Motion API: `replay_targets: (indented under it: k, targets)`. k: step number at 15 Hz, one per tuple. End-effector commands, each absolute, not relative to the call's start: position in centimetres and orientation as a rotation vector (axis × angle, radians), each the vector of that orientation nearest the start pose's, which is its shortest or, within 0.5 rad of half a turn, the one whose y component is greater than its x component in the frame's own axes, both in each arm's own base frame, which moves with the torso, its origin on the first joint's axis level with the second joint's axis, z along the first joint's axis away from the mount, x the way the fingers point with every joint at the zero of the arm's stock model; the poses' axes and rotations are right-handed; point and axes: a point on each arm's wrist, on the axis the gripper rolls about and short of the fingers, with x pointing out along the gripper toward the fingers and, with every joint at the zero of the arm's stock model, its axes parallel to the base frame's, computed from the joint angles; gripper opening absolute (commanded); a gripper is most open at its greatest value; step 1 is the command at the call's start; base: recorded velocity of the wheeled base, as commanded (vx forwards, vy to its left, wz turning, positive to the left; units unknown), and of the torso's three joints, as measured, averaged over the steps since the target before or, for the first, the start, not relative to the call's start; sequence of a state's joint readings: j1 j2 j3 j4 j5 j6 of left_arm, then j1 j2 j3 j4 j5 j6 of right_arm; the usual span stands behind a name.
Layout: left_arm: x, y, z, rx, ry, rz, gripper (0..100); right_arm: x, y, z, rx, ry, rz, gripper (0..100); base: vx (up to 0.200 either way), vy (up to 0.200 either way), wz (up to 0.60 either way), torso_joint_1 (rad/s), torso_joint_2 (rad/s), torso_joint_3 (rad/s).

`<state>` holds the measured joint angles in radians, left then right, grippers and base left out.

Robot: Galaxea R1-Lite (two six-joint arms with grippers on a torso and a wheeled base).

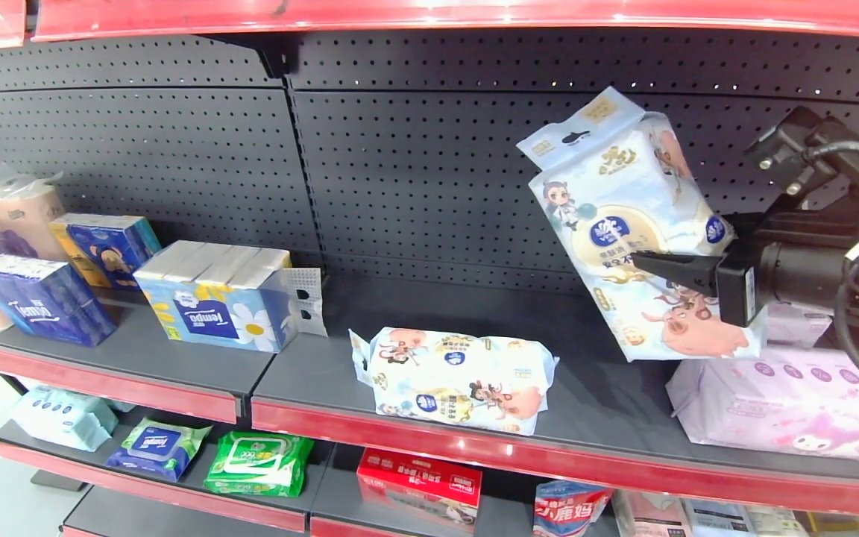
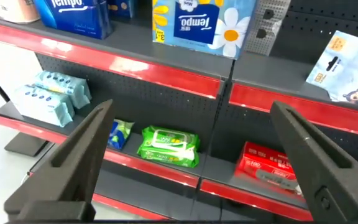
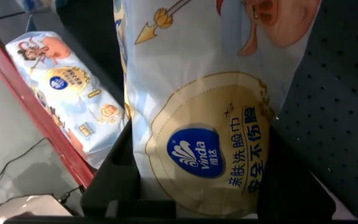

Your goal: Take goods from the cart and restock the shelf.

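R gripper [image 1: 672, 268] sits at 3 o'clock in head view. Its fingers are clamped on opposite sides of the tissue pack [image 1: 623, 224]. I read the pack as tilted, hang-tab up, held off the shelf deck [image 1: 608, 403] in front of the pegboard [image 1: 414, 171]. A matching pack [image 1: 459, 380] lies flat near the deck's front edge, approx. 8 o'clock from the held one. A pink pack [image 1: 795, 403] lies at 5 o'clock from it. L gripper [image 2: 191, 162] hangs in front of the lower shelves, with its fingers [image 2: 79, 162] spread wide.
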<state>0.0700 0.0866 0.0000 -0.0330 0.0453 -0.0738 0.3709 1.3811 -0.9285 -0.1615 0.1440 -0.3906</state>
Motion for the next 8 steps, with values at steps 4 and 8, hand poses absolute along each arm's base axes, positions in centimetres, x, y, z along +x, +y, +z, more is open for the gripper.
replay_targets:
  k: [4,8]
  targets:
    - [-1.6,0.0,7.8,-0.05,0.08,0.115,100,24.5,10.0,24.6,-0.472,0.206,0.66,0,0.0,0.0,0.0,0.0,0.0,0.0]
    - [-1.6,0.0,7.8,-0.049,0.082,0.112,100,27.2,11.1,23.8,-0.512,0.195,0.72,0,0.0,0.0,0.0,0.0,0.0,0.0]
